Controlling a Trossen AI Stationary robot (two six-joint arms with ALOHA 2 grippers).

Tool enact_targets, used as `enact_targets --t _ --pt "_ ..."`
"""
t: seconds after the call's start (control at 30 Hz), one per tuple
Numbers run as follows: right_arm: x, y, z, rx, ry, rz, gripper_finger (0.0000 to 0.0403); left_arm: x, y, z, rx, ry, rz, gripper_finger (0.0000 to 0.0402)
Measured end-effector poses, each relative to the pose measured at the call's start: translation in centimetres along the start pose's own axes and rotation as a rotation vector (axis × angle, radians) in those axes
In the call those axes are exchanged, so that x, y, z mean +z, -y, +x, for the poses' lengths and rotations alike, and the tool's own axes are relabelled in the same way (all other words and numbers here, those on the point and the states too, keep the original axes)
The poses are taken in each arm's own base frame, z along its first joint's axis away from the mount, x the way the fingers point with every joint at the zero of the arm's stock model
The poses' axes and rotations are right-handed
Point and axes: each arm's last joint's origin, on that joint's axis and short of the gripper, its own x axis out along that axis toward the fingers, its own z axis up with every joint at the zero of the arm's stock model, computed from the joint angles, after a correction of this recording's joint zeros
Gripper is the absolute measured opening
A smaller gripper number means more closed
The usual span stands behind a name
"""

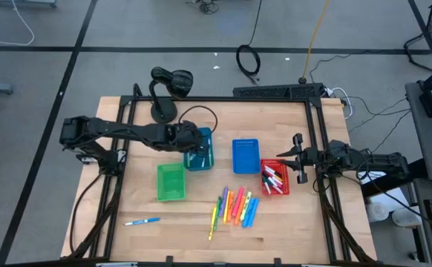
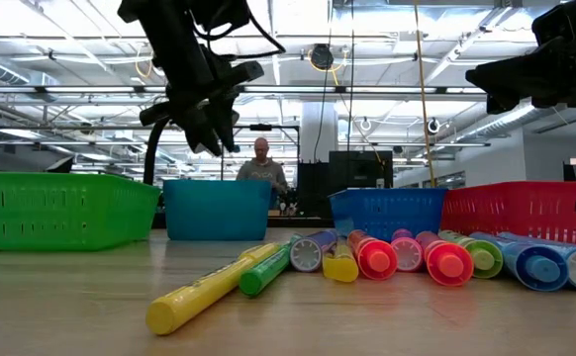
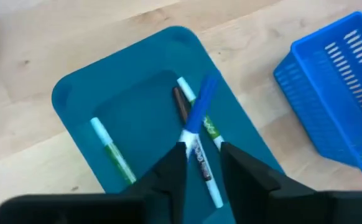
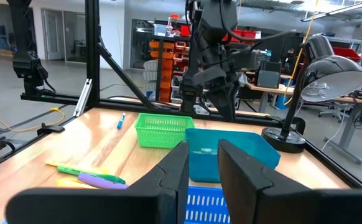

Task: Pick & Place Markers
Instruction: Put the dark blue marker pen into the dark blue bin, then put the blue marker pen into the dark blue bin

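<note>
Plainly, the main risk lies with the left pincer (image 3: 203, 149), which hangs over the teal bin (image 3: 75, 93). Its jaws stand a little apart. A blue-capped marker (image 3: 199, 109) slants through the gap, which looks wider than the marker's body. The pincer seems to have no real hold on it, though the wrist view does not show whether the marker already rests on the bin floor.

If the arm lifts or swings away while the marker leans on a finger, the pen could be dragged up. It could then tip over the bin wall onto the desk (image 1: 127, 193). Two or three other markers (image 3: 112, 149) lie loose in the bin, and a low sweep could knock them about.

In the high view, the next candidates are a row of neon markers (image 1: 237, 208) at about 5 o'clock from the left pincer, well apart from it. They lie side by side and some touch, so a closing pincer may catch two or flick a neighbour away. A lone marker (image 1: 142, 221) lies at about 7 o'clock, near the desk's front edge, where a nudge might roll it off.

The right pincer (image 4: 203, 162) waits at the desk's right side, jaws narrowly parted and empty. A red bin (image 1: 284, 189) of markers sits near it at about 8 o'clock.
</note>
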Motion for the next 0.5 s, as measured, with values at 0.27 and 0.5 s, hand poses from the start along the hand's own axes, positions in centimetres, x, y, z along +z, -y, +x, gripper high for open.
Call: enact_targets --t 0.27,0.5 --pt "0.0 0.0 0.0 0.000 -0.002 0.000 0.0071 0.1 0.3 0.0 -0.045 -0.001 0.059 0.0151" --pt "0.0 0.0 0.0 0.000 -0.002 0.000 0.0071 -2.2 1.6 -1.3 -0.329 -0.321 0.306 0.0156"
